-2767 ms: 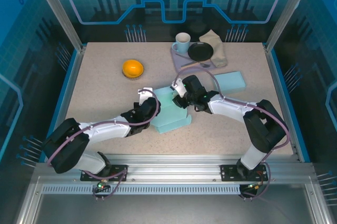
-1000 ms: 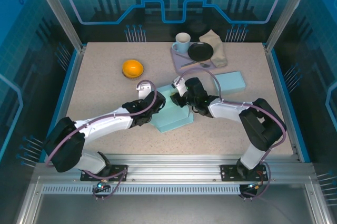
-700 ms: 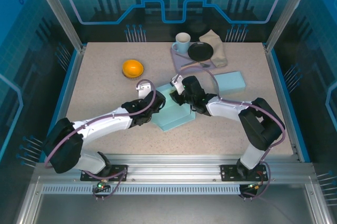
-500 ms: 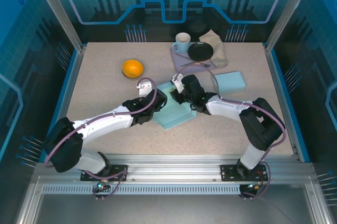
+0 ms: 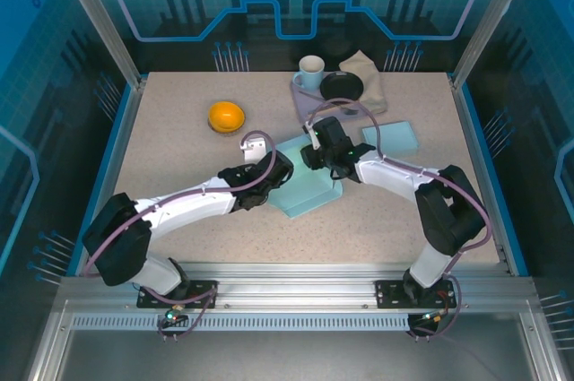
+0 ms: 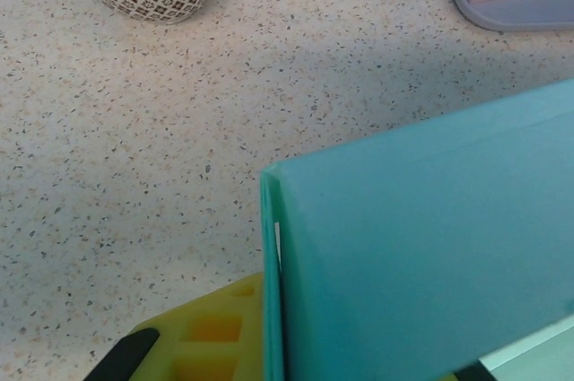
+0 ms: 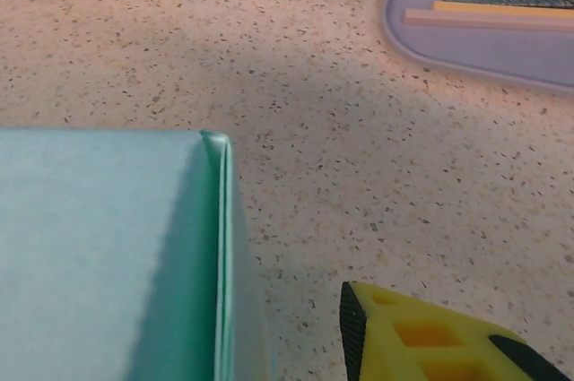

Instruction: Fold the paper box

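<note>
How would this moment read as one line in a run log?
task: fold paper box | left gripper: shut on a raised panel | right gripper: beside another panel, grip unclear | status: folding unfinished

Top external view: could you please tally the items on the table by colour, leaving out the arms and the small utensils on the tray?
Teal: 2 (paper box, flat teal piece)
Yellow: 1 (bowl)
Light blue: 1 (mug)
Black: 1 (dish)
Lavender: 1 (tray)
Beige: 1 (cloth)
Total: 7
</note>
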`<state>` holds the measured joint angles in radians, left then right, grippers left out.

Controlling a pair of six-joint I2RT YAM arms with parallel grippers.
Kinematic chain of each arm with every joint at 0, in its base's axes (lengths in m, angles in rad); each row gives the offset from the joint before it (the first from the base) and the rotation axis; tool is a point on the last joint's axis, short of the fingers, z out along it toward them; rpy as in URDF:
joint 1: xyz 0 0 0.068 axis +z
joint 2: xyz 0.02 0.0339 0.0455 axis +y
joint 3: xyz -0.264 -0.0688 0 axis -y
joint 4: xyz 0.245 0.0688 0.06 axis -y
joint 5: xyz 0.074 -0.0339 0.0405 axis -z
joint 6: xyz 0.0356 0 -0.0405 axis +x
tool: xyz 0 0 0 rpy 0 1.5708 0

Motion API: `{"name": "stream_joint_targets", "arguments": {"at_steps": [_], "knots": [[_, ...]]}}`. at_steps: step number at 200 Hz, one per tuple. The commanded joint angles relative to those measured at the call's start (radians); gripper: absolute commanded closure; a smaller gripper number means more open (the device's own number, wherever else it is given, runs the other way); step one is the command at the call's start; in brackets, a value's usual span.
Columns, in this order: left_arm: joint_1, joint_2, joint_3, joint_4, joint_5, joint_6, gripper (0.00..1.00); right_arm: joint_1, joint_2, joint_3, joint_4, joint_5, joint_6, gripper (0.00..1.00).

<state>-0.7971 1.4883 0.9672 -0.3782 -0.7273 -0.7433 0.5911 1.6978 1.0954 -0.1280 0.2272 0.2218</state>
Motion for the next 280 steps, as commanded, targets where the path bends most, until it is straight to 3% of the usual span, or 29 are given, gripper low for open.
{"name": "stream_joint_targets", "arguments": {"at_steps": [1, 62, 133, 152, 214, 248, 280], "knots": [[0.007, -0.016, 0.015, -0.177, -0.115, -0.027, 0.86, -0.074, 0.059, 0.026, -0.237, 0.478, 0.108, 0.65], [0.007, 0.009, 0.029, -0.181, -0.123, -0.027, 0.86, -0.044, 0.046, 0.052, -0.297, 0.621, 0.159, 0.64], [0.007, 0.050, 0.056, -0.194, -0.132, -0.021, 0.86, -0.049, 0.048, 0.091, -0.349, 0.676, 0.126, 0.59], [0.007, 0.060, 0.062, -0.197, -0.133, -0.023, 0.86, -0.047, 0.037, 0.088, -0.321, 0.550, 0.100, 0.57], [0.007, 0.088, 0.087, -0.197, -0.129, -0.030, 0.86, -0.045, -0.067, -0.039, -0.065, -0.131, 0.055, 0.54], [0.007, 0.100, 0.088, -0.197, -0.126, -0.030, 0.86, -0.043, -0.104, -0.067, -0.057, -0.275, 0.031, 0.50], [0.006, 0.113, 0.094, -0.198, -0.119, -0.034, 0.86, -0.040, -0.142, -0.077, -0.071, -0.293, 0.009, 0.45]]}}
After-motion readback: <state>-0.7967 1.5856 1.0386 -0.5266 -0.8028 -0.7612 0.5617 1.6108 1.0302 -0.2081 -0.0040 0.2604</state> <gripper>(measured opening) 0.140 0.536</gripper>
